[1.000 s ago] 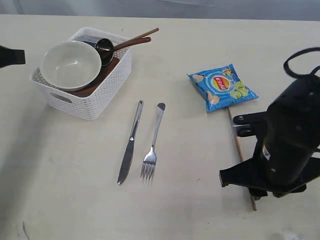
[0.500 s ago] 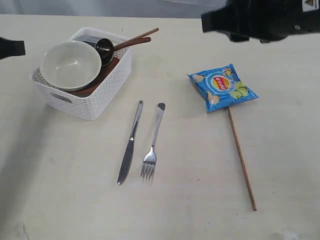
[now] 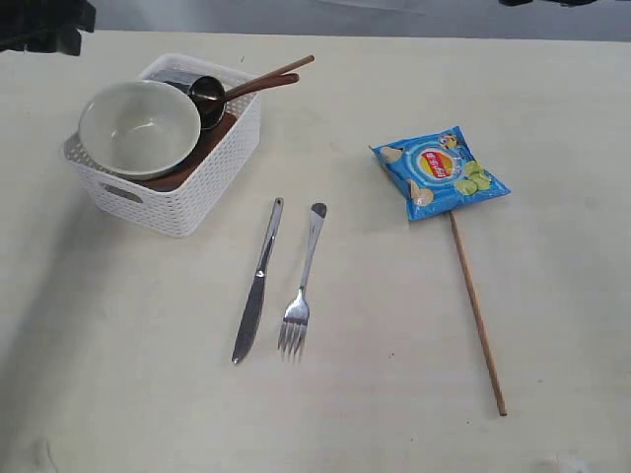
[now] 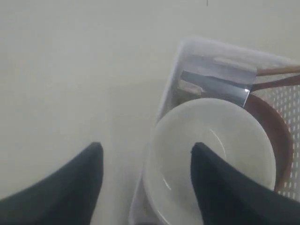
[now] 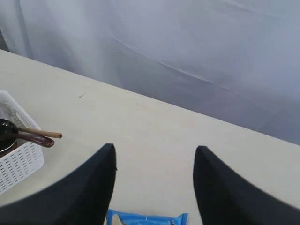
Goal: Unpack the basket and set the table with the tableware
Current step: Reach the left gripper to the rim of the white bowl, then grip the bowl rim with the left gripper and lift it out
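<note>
The white basket (image 3: pixel 177 212) stands at the back left of the table (image 3: pixel 394 394). In it are a cream bowl (image 3: pixel 138 128), a steel cup (image 3: pixel 207 99), a wooden spoon (image 3: pixel 261 87), one chopstick (image 3: pixel 286 69) and a brown plate (image 3: pixel 202 148). A knife (image 3: pixel 256 281) and a fork (image 3: pixel 301 286) lie side by side in the middle. Another chopstick (image 3: pixel 476 310) lies at the right. My left gripper (image 4: pixel 146 146) hangs open and empty above the bowl (image 4: pixel 220 145) and the basket's rim (image 4: pixel 171 93). My right gripper (image 5: pixel 154 147) is open, empty, high over the table.
A blue chip bag (image 3: pixel 439 170) lies right of centre, its lower edge over the loose chopstick's far end; the right wrist view shows the bag (image 5: pixel 145 218) below the jaws. The left arm (image 3: pixel 44 25) shows at the back left corner. A grey curtain (image 5: pixel 187 47) runs behind the table.
The right arm rose from beside the chopstick at the front right and left the exterior view at the top. The left arm moved from the left edge toward the back left corner.
</note>
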Controlling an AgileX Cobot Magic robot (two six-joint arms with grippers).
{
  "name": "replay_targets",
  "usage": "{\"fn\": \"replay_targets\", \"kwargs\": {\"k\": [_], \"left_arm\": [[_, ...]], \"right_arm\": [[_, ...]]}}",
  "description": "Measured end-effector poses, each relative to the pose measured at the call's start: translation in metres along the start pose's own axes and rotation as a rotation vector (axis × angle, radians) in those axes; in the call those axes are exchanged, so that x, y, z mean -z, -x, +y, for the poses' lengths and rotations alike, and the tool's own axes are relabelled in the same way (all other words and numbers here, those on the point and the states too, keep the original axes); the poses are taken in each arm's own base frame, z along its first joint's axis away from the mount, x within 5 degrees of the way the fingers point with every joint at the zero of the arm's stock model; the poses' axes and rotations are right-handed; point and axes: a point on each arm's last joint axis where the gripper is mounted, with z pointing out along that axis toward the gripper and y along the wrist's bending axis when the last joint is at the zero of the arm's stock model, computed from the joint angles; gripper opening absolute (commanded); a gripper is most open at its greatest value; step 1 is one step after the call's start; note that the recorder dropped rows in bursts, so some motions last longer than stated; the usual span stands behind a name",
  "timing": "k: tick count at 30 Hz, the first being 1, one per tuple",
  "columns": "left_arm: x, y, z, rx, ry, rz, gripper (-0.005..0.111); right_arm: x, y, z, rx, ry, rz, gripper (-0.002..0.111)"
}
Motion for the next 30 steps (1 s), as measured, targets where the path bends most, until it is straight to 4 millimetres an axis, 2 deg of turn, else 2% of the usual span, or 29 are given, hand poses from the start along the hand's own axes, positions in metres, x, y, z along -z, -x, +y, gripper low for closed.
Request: {"fn": "replay_targets", "kwargs": {"k": [5, 11, 15, 19, 24, 28, 30], "left_arm": [[-0.043, 0.004, -0.002, -0.036, -0.041, 0.136, 0.054], [-0.078, -0.001, -0.001, -0.087, -0.053, 0.215, 0.054], [-0.087, 0.000, -0.001, -0.104, -0.054, 0.217, 0.047], [-0.089, 0.000, -0.001, -0.110, -0.055, 0.221, 0.032], [-0.088, 0.000, -0.001, -0.113, -0.055, 0.219, 0.018], [-0.088, 0.000, -0.001, -0.114, -0.057, 0.221, 0.000], [-0.088, -0.001, -0.002, -0.111, -0.061, 0.228, 0.000]], "right_arm": [[0.000, 0.001, 0.000, 0.006, 0.002, -0.007, 0.049], [0.000, 0.001, 0.000, 0.010, 0.002, -0.008, 0.049], [0.000, 0.001, 0.000, 0.012, 0.002, -0.008, 0.049], [0.000, 0.001, 0.000, 0.012, 0.002, -0.008, 0.049], [0.000, 0.001, 0.000, 0.012, 0.002, -0.008, 0.049], [0.000, 0.001, 0.000, 0.012, 0.002, -0.008, 0.049], [0.000, 0.001, 0.000, 0.012, 0.002, -0.008, 0.049]]}}
